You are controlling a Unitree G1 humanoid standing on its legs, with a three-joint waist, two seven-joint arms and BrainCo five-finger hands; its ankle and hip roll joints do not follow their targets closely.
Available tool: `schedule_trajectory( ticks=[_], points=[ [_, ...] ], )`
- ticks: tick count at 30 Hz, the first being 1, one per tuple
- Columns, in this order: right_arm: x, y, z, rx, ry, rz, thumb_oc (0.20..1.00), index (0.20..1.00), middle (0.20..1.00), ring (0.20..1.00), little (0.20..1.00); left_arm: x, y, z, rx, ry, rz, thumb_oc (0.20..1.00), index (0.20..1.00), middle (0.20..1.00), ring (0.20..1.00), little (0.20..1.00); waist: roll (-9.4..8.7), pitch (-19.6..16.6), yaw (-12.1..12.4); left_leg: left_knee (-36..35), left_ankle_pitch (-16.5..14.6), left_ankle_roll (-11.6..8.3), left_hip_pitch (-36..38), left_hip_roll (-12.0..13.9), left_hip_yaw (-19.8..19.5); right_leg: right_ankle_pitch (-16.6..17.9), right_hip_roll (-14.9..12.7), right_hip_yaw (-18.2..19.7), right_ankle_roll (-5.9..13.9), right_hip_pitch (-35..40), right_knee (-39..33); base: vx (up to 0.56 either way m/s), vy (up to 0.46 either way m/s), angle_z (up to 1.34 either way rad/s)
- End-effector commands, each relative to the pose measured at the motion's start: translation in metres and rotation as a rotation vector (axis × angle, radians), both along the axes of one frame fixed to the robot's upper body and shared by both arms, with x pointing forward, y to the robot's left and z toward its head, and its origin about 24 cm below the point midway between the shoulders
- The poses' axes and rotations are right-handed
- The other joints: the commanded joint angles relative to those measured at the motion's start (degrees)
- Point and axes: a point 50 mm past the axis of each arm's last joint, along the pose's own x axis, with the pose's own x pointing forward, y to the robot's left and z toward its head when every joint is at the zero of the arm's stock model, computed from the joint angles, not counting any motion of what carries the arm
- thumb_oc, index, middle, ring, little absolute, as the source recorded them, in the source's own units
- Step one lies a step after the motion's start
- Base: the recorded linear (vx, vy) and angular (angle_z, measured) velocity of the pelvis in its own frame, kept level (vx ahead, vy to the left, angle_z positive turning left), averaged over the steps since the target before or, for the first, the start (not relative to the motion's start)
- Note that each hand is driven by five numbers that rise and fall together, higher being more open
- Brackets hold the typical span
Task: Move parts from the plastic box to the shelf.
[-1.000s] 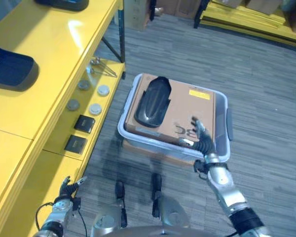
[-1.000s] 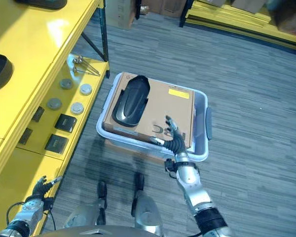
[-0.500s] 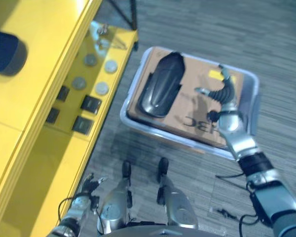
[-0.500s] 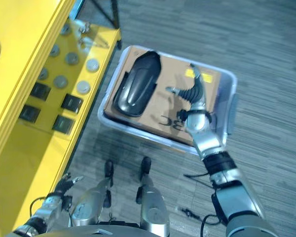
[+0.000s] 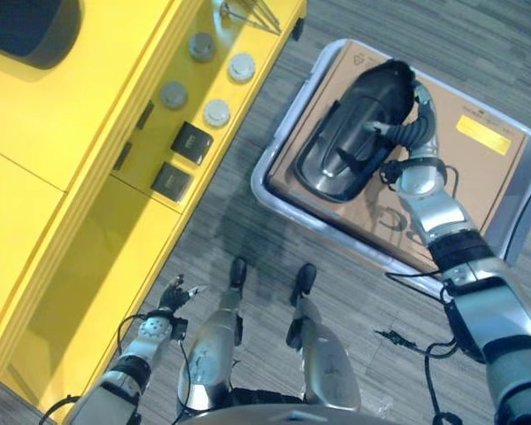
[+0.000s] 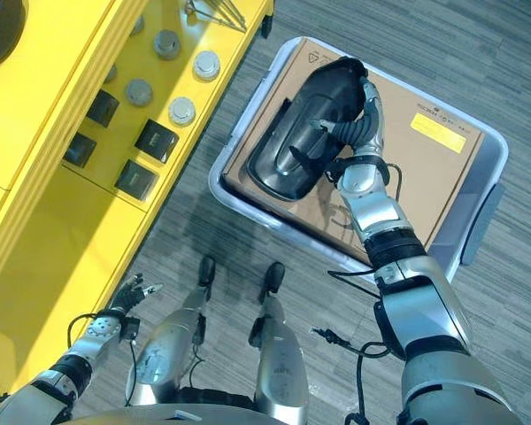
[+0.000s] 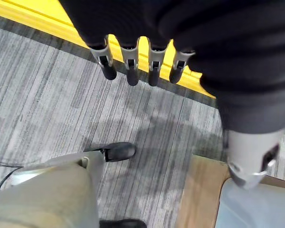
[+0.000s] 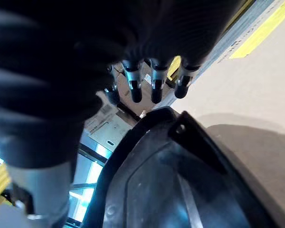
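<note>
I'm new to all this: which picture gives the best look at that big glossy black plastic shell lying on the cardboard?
The right eye view: the glossy black plastic shell shows whole on the cardboard sheet, the right hand upon it. The left eye view matches nearly. The right wrist view shows its edge close up; the left wrist view shows floor.

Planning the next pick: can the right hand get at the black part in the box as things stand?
Probably yes. The right hand is already over the black part, which lies uncovered on cardboard in the box. The fingers look relaxed, not yet curled round it.
</note>
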Motion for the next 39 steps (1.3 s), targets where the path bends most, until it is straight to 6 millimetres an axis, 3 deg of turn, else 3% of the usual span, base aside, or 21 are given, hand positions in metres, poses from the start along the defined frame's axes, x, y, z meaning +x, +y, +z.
schedule_trajectory(
  ticks=[1,11,12,13,14,21,28,35,39],
  points=[
    [0.003,-0.005,0.016,-0.061,0.001,-0.024,1.000,1.000,1.000,1.000,1.000,-0.006,0.003,-0.004,0.018,0.029,-0.006,1.000,1.000,1.000,1.000,1.000,0.34,-1.76,-0.68,-0.45,-0.66,-0.70,-3.02,0.28,-0.61,-7.43,-0.61,0.54,2.34,1.90,2.95,-0.01,0.027,0.04],
    [0.007,-0.028,-0.041,-0.185,0.400,-0.206,1.000,1.000,1.000,1.000,1.000,-0.005,0.002,-0.005,0.013,0.037,-0.004,1.000,1.000,1.000,1.000,1.000,0.63,-1.40,-0.45,-0.45,-1.18,-1.13,-2.22,0.57,-0.13,-7.08,-1.23,-0.09,2.63,2.56,2.56,0.00,0.009,0.02],
    [0.006,-0.031,-0.050,-0.200,0.476,-0.211,0.595,0.595,0.595,0.595,0.595,-0.005,0.002,-0.005,0.014,0.038,-0.006,1.000,1.000,1.000,1.000,1.000,0.62,-1.41,-0.33,-0.45,-1.27,-1.18,-2.09,0.59,-0.10,-7.01,-1.29,-0.26,2.69,2.78,2.37,0.00,0.000,0.00],
    [0.006,-0.033,-0.054,-0.207,0.500,-0.211,0.495,0.495,0.495,0.495,0.495,-0.004,0.002,-0.005,0.015,0.038,-0.008,1.000,1.000,1.000,1.000,1.000,0.64,-1.39,-0.21,-0.45,-1.28,-1.20,-2.05,0.63,-0.04,-6.95,-1.36,-0.43,2.73,2.89,2.30,0.00,0.000,0.00],
    [0.005,-0.037,-0.061,-0.236,0.553,-0.235,0.200,0.200,0.200,0.200,0.200,-0.005,0.002,-0.005,0.020,0.042,-0.020,1.000,1.000,1.000,1.000,1.000,0.62,-1.59,0.24,-0.45,-1.30,-1.27,-1.89,0.59,-0.14,-6.82,-1.49,-0.82,2.73,3.27,2.01,0.01,-0.026,0.05],
    [0.002,-0.050,-0.070,-0.153,0.623,-0.288,0.200,0.200,0.200,0.200,0.200,-0.008,0.003,-0.007,0.028,0.057,-0.045,1.000,1.000,1.000,1.000,1.000,0.91,-2.70,1.20,-0.45,-1.48,-1.45,-1.16,0.58,-0.21,-6.68,-1.93,-2.13,2.78,4.45,1.45,0.01,-0.015,0.04],
    [-0.001,-0.053,-0.074,-0.100,0.580,-0.292,0.200,0.200,0.200,0.200,0.200,-0.013,0.004,-0.010,0.034,0.079,-0.047,1.000,1.000,1.000,1.000,1.000,0.61,-3.94,0.91,-0.45,-1.89,-1.52,0.17,0.74,0.04,-6.65,-2.03,-2.37,2.74,5.71,1.05,0.00,-0.001,0.01],
    [-0.006,-0.055,-0.069,-0.091,0.444,-0.288,0.200,0.200,0.200,0.200,0.200,-0.017,0.009,-0.009,0.038,0.030,-0.027,1.000,1.000,1.000,1.000,1.000,-0.35,-6.43,0.06,-0.45,-2.52,-1.76,2.28,1.16,0.74,-6.69,-1.75,-2.04,2.69,7.83,0.41,0.00,0.000,0.00],
    [-0.012,-0.052,-0.052,-0.179,0.295,-0.241,0.200,0.200,0.200,0.200,0.200,-0.004,0.011,0.009,0.020,-0.092,-0.011,1.000,1.000,1.000,1.000,1.000,-1.40,-9.22,-0.71,-0.45,-3.08,-1.88,4.63,1.49,1.64,-6.80,-1.69,-1.95,2.89,10.16,-0.04,0.02,-0.030,-0.07]
  ],
)
